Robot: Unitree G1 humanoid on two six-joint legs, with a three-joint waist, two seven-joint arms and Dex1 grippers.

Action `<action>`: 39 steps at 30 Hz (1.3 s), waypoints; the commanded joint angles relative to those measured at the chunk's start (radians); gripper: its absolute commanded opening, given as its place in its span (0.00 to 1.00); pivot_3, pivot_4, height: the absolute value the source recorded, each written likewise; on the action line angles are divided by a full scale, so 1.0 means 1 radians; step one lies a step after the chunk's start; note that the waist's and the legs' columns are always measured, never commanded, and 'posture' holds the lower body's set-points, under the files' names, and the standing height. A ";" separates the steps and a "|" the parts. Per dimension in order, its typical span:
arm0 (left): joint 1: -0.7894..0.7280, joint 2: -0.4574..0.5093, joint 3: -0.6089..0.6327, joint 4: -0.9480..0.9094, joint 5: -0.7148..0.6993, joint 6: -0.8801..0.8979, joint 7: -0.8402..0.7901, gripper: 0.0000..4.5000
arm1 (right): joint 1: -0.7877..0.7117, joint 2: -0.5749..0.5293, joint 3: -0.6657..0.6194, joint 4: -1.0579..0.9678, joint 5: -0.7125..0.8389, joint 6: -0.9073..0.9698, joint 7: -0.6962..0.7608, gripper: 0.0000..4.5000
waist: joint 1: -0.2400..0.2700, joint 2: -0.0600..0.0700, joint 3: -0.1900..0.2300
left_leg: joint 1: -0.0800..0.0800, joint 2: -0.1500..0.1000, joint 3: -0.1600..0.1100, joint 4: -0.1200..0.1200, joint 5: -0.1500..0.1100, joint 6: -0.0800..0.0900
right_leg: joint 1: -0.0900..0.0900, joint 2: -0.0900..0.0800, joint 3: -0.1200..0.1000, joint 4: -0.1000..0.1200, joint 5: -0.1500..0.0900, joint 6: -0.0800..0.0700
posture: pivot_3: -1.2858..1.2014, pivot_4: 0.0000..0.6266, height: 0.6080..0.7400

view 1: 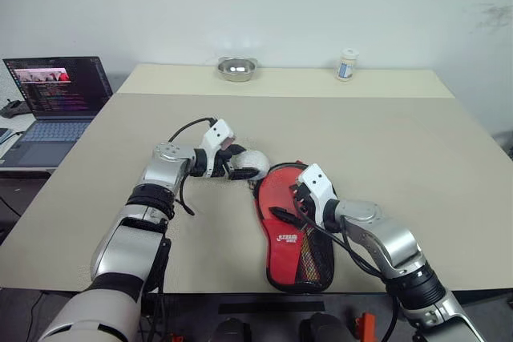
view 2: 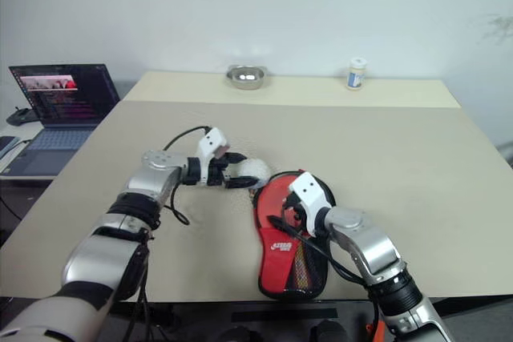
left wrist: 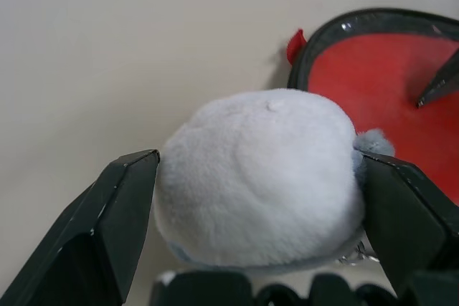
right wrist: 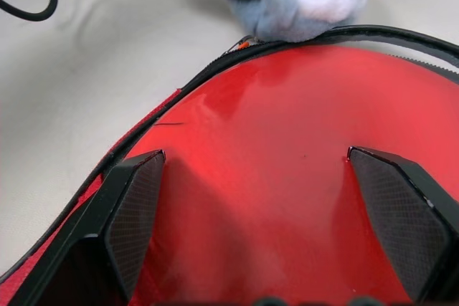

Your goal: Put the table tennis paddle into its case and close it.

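Note:
The case [view 1: 298, 250] lies flat near the table's front edge, red with a white logo and black mesh. Inside its black zipper rim at the far end shows a glossy red face [right wrist: 287, 177] that looks like the table tennis paddle's rubber; the handle is hidden. My right gripper [view 1: 290, 204] hangs open just over that red face, with nothing between its fingers. A white plush ball [view 1: 255, 162] with a grey tuft rests against the case's far rim. My left gripper [left wrist: 258, 159] stands open with one finger on each side of the ball.
At the back of the table stand a metal bowl [view 1: 236, 68] and a small white bottle [view 1: 346, 64]. An open laptop [view 1: 56, 98] sits on a lower desk to the left. Bare tabletop [view 1: 417, 158] stretches right of the case.

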 commanded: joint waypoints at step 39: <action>-0.350 -0.255 -0.070 0.354 0.349 -0.108 0.692 0.08 | 0.055 -0.061 0.116 0.075 -0.097 0.108 0.042 1.00 | 0.002 -0.010 -0.006 | 0.001 -0.001 -0.001 0.001 0.000 0.000 | 0.001 -0.002 -0.001 0.001 -0.003 0.005 | 0.52 0.24 1.00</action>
